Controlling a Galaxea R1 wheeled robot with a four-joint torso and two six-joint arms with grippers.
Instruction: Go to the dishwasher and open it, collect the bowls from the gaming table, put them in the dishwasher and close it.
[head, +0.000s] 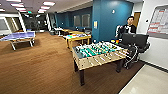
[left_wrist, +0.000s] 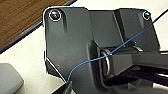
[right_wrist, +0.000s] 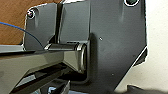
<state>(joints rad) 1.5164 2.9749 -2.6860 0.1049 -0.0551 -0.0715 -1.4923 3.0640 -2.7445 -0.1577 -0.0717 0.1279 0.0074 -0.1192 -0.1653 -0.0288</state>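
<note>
You're mid-drive on brown carpet (head: 37, 67) — foosball table (head: 100, 53) close ahead-right, a person (head: 128, 26) behind it. Swing wide of its near corner. Bowls, dishwasher: not spotted from here, so no heading or long axis to log. End effector state, both arms — cannot tell.

No legible text, label, brand or number found. A large framed white board with rows of coloured blocks (head: 158, 21) hangs on the white wall at right; its markings are too blurred to read. A small pale yellow plaque (head: 95, 24) is fixed to the teal wall; any wording on it cannot be made out.
</note>
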